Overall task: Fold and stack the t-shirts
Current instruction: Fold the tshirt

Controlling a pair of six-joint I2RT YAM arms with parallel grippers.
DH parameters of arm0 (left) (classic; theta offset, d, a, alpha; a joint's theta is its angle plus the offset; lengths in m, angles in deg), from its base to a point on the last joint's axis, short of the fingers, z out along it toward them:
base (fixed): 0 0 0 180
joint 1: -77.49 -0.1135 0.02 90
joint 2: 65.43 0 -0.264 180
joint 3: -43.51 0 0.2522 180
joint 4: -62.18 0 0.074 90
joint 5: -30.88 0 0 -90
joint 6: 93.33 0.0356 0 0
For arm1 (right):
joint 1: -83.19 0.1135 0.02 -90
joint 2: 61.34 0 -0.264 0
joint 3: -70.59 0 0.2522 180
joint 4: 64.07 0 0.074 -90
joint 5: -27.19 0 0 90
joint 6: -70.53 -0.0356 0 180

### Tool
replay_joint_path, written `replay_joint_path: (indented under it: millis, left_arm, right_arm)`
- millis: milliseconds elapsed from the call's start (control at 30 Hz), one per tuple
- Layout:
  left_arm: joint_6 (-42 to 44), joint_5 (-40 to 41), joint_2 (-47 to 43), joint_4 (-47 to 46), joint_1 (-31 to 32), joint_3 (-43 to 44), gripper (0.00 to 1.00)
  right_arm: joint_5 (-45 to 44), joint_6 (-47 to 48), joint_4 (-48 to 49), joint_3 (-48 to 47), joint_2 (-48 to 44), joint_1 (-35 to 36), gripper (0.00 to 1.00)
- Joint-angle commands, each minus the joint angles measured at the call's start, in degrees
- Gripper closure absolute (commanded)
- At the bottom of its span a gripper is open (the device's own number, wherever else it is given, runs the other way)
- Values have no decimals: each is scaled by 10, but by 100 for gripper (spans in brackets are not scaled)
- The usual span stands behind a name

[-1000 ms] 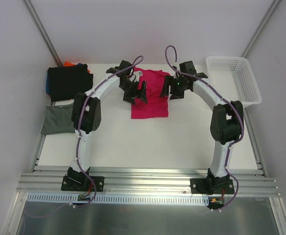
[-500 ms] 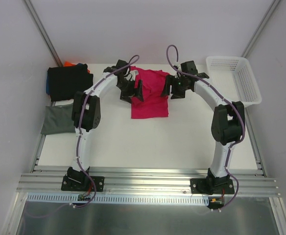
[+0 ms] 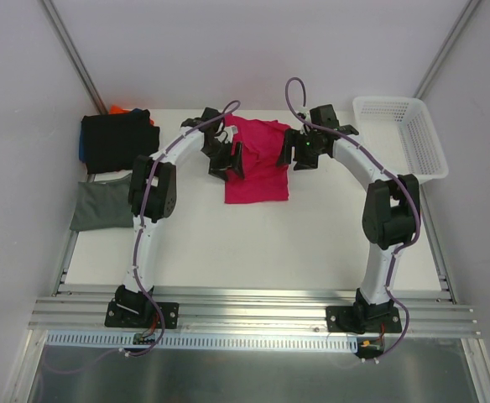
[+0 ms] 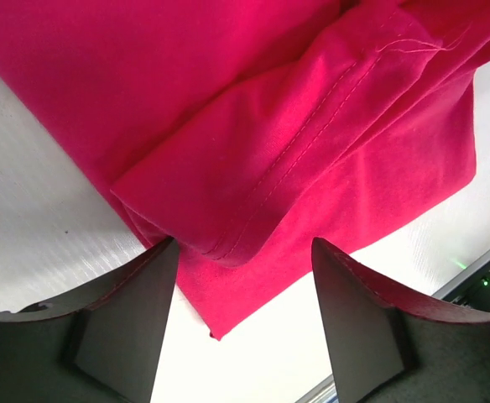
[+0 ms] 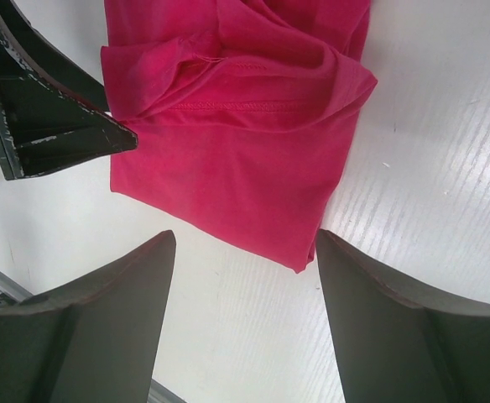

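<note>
We are finding the crimson shirt [image 3: 258,172] part-folded at far centre, unstacked; folded shirts [image 3: 115,141] are lying at left; left gripper [image 4: 243,245] and right gripper [image 5: 245,237] are hovering spread wide, empty

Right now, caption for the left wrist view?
Open left tool above a stitched hem of the pink shirt.

Shirt [image 3: 258,172] centre-back on the table [image 3: 270,243]; folded stack [image 3: 115,141] far left, basket [image 3: 406,134] far right.
</note>
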Motion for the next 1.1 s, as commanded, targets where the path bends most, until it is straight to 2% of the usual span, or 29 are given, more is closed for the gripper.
replay_joint_path:
  millis: [0,233,333,433,467,500,567,833,867,900,933,1067]
  left_arm:
    - [5,-12,-4,2,-2,27,36]
    - [1,-8,-7,0,-2,27,38]
    - [2,-8,-2,-1,-2,31,45]
    - [1,-5,1,-3,-3,34,63]
    - [0,-2,2,-3,-3,34,75]
    - [-1,-1,0,-2,-2,34,83]
    - [-3,1,-2,-4,-3,34,92]
    - [-3,1,-19,-3,-6,32,98]
    - [-2,1,-21,-1,-7,31,95]
    - [-3,8,-26,-2,-7,29,76]
    - [-3,10,-27,-2,-8,27,68]
    - [-3,11,-37,-2,-10,22,67]
  right_arm:
    - [-6,5,10,-4,-34,-4,28]
    - [-6,4,16,-5,-33,-2,28]
    - [-8,3,17,-7,-33,-2,28]
    - [-9,6,16,-5,-32,-1,28]
    - [-11,7,16,-3,-33,0,28]
    - [-11,6,15,-3,-31,-1,28]
    - [-9,6,17,-2,-31,-1,28]
    - [-11,4,19,-12,-27,4,28]
    - [-11,3,20,-12,-27,4,28]
    - [-12,3,20,-14,-26,5,28]
    - [-12,2,20,-14,-24,5,28]
    - [-9,1,20,-21,-19,8,27]
